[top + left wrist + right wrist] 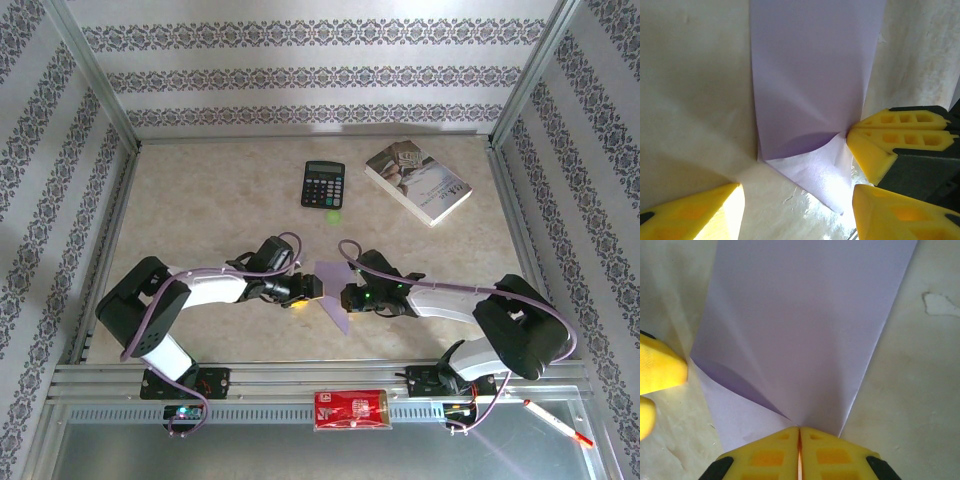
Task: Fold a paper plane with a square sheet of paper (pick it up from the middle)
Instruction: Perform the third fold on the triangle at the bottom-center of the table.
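Pinches the square sheet of paper [333,280] between the two arms near the table's [220,200] front edge, with right gripper [346,298] clamped on it and left gripper [311,290] spread open.

In right wrist view, shows right gripper [799,435] with jaws pressed flat together on the sheet's [805,315] near edge, lilac paper fanning up from the pinch, one lower flap curled with a darker shaded underside. In left wrist view, shows left gripper [797,192] with yellow fingers [695,215] wide apart either side of the sheet's [810,75] pointed lower corner, gripping nothing; cannot tell if touching. Sits well apart from calculator [323,184], white-covered book [418,180] and small green disc [333,215] toward the far wall, with red packet [350,409] and pen [558,423] down by the arm bases.
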Tool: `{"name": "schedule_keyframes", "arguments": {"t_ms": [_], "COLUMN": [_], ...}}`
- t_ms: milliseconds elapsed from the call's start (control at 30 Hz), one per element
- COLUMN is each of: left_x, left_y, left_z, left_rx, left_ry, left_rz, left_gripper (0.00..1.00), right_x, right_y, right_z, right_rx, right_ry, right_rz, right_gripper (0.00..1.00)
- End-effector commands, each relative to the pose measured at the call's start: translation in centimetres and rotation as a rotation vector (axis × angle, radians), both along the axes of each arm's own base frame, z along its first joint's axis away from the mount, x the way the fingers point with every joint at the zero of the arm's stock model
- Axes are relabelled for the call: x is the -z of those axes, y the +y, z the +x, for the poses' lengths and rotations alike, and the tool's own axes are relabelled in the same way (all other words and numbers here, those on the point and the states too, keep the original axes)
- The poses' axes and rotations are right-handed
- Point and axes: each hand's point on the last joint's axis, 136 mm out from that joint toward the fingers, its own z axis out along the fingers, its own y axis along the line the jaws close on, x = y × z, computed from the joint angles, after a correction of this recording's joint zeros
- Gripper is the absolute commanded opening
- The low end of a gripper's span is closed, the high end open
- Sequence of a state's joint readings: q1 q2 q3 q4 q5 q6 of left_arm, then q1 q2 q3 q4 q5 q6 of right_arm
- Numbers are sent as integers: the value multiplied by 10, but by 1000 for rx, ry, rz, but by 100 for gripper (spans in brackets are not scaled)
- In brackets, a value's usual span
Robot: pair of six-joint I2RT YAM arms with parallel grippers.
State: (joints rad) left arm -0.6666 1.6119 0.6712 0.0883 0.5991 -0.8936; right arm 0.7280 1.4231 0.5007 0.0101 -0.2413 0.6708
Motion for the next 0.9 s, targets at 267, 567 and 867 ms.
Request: {"name": "schedule_keyframes", "arguments": {"t_ms": [267, 567, 867], "left_x": [3, -3, -2], "left_y": [-8, -2, -4], "left_z": [8, 27, 32], "left_rx": [-8, -61, -66], "left_ry": [32, 20, 29], "left_rz": [42, 24, 19], "left_gripper": [57, 54, 53], "right_x": [20, 22, 23], "right_y": [-14, -16, -17], "right_z": [-13, -15, -16], "right_rx": [20, 25, 27], "right_ry": [50, 54, 57], "right_rz": [-35, -37, -37], "right_gripper": [7, 6, 6]}}
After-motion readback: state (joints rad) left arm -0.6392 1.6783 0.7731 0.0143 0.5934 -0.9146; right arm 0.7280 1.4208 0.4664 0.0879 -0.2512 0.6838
